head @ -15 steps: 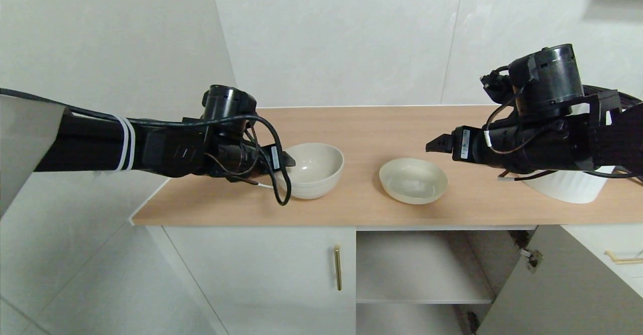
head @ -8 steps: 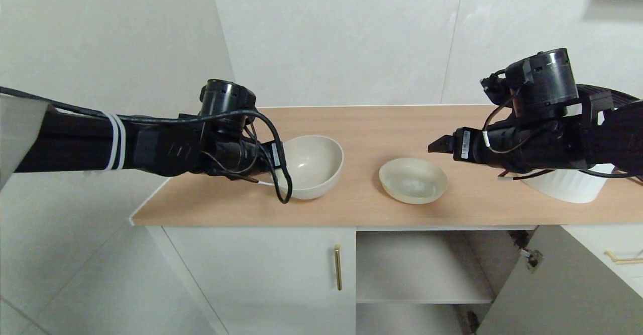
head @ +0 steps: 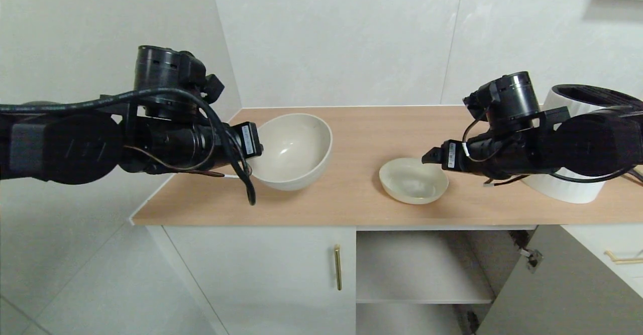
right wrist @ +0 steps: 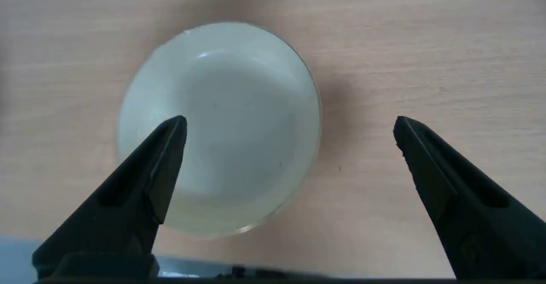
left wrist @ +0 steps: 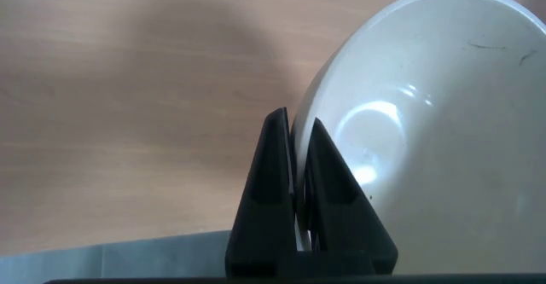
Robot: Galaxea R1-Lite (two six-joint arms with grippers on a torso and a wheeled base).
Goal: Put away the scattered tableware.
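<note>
Cream glazed bowl (head: 294, 151) hangs tilted over the counter (head: 371, 124), its nine-o'clock rim pinched by the left gripper (left wrist: 295, 127): stiff, slippery, likely breakable. Right gripper (right wrist: 290, 135) hovers open over the shallow dish (head: 413, 180) at the bowl's three o'clock.

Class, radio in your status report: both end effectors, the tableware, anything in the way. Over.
Left end effector shut on large bowl rim, bowl held tilted. Right end effector open over small dish. Cupboard door open below; no obstruction seen.
</note>
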